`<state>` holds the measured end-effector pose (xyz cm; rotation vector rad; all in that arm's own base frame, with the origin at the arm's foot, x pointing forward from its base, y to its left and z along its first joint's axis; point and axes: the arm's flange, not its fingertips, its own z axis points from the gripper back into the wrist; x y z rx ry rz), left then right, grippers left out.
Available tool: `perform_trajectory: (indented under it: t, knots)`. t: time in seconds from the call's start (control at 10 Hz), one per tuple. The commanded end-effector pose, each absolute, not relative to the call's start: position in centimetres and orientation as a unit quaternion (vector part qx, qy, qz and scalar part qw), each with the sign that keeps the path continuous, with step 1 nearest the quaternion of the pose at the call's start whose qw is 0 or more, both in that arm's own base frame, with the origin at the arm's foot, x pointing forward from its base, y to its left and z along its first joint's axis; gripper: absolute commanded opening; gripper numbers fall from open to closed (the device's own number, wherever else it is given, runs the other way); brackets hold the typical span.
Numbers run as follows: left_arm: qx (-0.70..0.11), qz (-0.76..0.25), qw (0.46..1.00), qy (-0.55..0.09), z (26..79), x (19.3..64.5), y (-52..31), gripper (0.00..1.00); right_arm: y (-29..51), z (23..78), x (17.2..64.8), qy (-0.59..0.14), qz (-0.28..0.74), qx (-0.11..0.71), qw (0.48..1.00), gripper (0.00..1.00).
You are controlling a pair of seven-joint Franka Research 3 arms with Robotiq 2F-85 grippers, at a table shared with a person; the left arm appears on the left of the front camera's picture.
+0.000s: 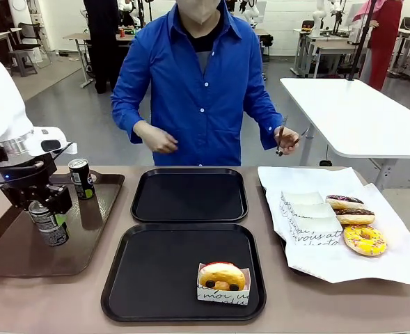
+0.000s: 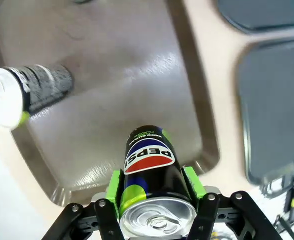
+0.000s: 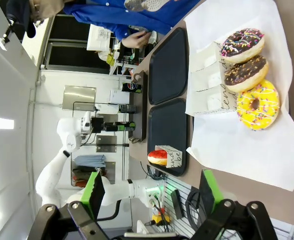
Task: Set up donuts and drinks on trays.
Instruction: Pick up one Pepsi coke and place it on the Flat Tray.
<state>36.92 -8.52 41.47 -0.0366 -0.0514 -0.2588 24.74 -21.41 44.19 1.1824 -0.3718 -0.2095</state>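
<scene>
At the left side of the counter (image 1: 58, 306), your left gripper (image 2: 154, 184) is pinching a dark drink can (image 1: 52, 228) between its green pads over the near part of a brown tray (image 1: 17, 264). A second can (image 1: 82, 178) stands upright at that tray's far end. Your right gripper (image 3: 151, 181) has its fingers spread wide. Two black trays (image 1: 189, 196) lie one behind the other in the middle, the nearer tray (image 1: 156, 278) carrying a red-topped donut (image 1: 222, 277) in a paper sleeve at its near right corner, and three more donuts (image 1: 364, 239) sit in a row on white paper (image 1: 344, 268) to the right.
</scene>
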Motion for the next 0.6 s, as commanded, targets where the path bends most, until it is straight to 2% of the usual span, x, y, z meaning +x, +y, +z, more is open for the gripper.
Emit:
perform_trajectory:
  t: [0.0,0.3,0.5]
  knots:
    - [-0.031,-0.201,0.978,-0.043,44.2,32.2,-9.3,0.52,-21.5,44.2,24.9,-0.185,-0.092,0.562,0.801,1.0]
    - [-0.072,-0.241,0.965,-0.081,46.3,30.4,-9.9,0.52,-21.5,44.2,24.9,-0.185,-0.092,0.562,0.801,1.0]
    - [-0.097,-0.247,0.961,-0.078,47.1,30.4,-10.3,0.52,-21.5,44.2,24.9,-0.185,-0.092,0.562,0.801,1.0]
